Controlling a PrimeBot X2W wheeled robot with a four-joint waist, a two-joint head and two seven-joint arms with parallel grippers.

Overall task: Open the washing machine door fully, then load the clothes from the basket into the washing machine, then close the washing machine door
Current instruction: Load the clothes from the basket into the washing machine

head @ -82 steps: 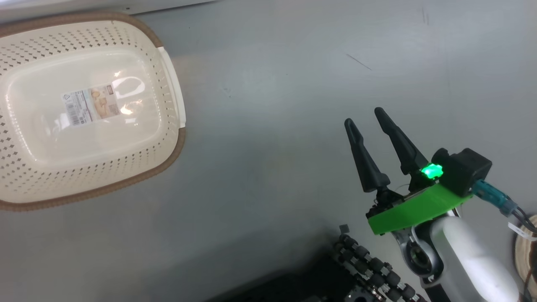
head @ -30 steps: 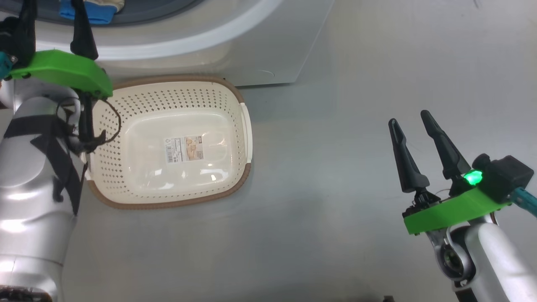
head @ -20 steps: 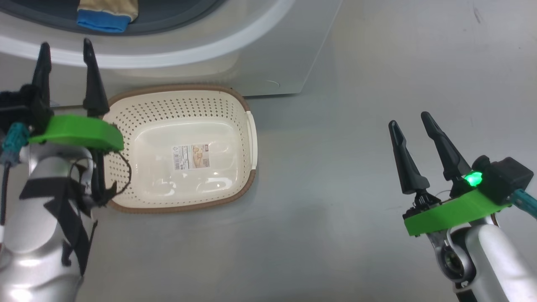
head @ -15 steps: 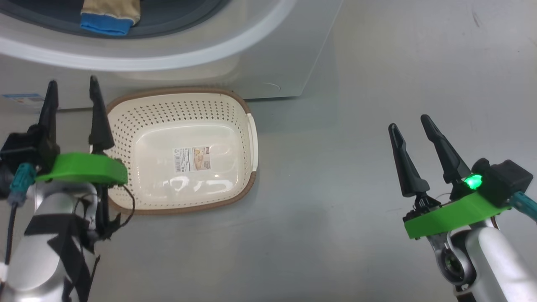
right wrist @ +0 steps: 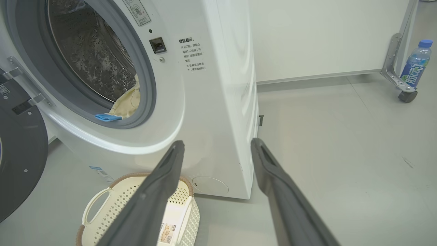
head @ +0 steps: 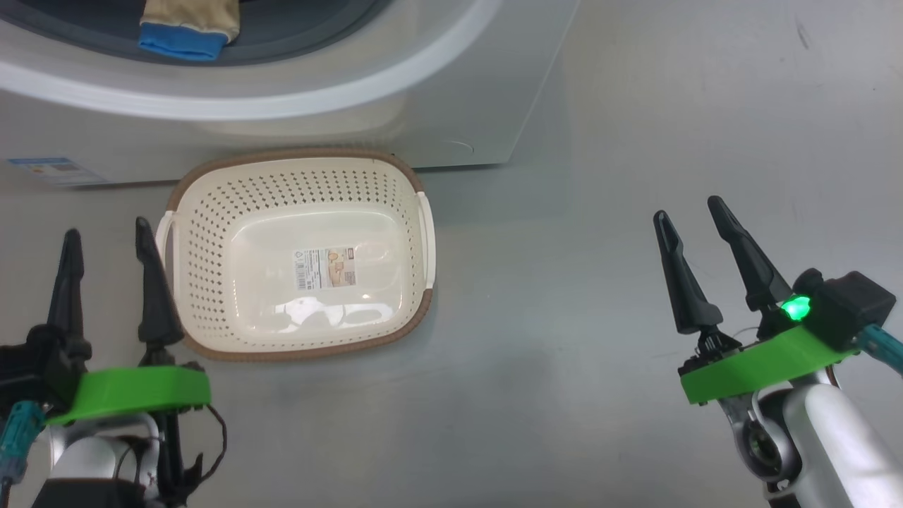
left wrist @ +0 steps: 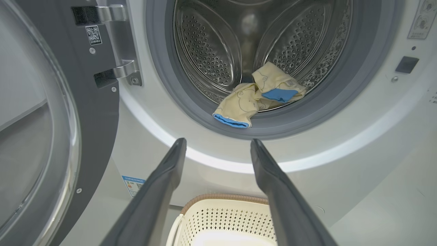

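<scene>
On the floor (head: 600, 106) the basket (head: 296, 351) is empty, clothes (left wrist: 245, 102) in the drum (left wrist: 211, 51); my left gripper (head: 106, 229) has drawn back near, wide like the right gripper (head: 688, 209), so closing the door (left wrist: 34, 136) comes next.

Pretty bright, even light here, seemingly from overhead: the basket (head: 204, 233) has white glare blobs on its glossy base, the grey floor (head: 564, 339) has a soft sheen, and the shadows are faint and fuzzy, just a thin one along the basket's near rim. The head view is nice and sharp, but both wrist views bend straight lines toward the edges, so the washing machine (right wrist: 218, 102) bulges, and the left gripper (left wrist: 217, 140) looks soft up close. The drum (left wrist: 211, 51) is dimmer inside, with highlights off the steel.
</scene>
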